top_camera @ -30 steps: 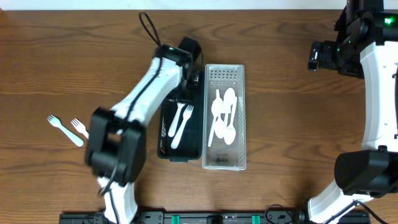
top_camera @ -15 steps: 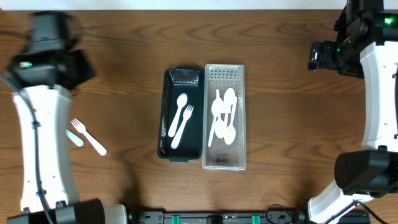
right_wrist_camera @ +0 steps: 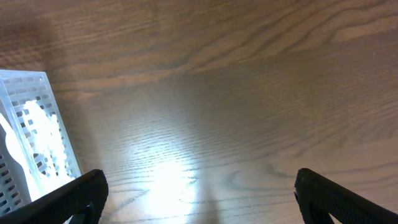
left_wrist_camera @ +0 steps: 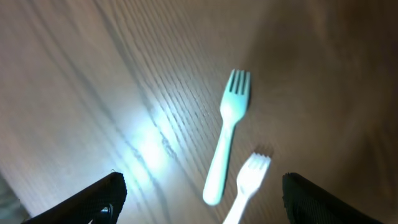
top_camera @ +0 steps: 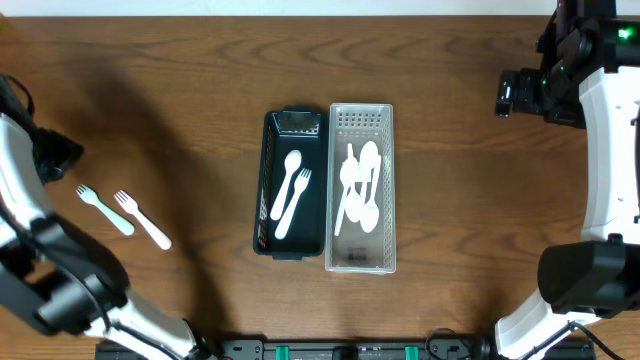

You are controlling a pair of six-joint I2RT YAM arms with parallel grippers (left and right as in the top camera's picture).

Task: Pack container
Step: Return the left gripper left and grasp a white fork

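Two containers are set side by side at the middle of the worktop. The dark tray is touched at its 3 o'clock side by the clear basket. A white fork and a white spoon are seen lying in the dark tray. Several white spoons are piled in the clear basket.

Two loose forks are left on the bare wood, well apart from the tray at its 9 o'clock: a mint fork and, just beside it at 3 o'clock, a second white fork.

The left hand is spread wide over these two forks, with nothing gripped. The right hand is spread wide too and holds nothing. It is seen over bare wood, with the basket's corner at its 9 o'clock.
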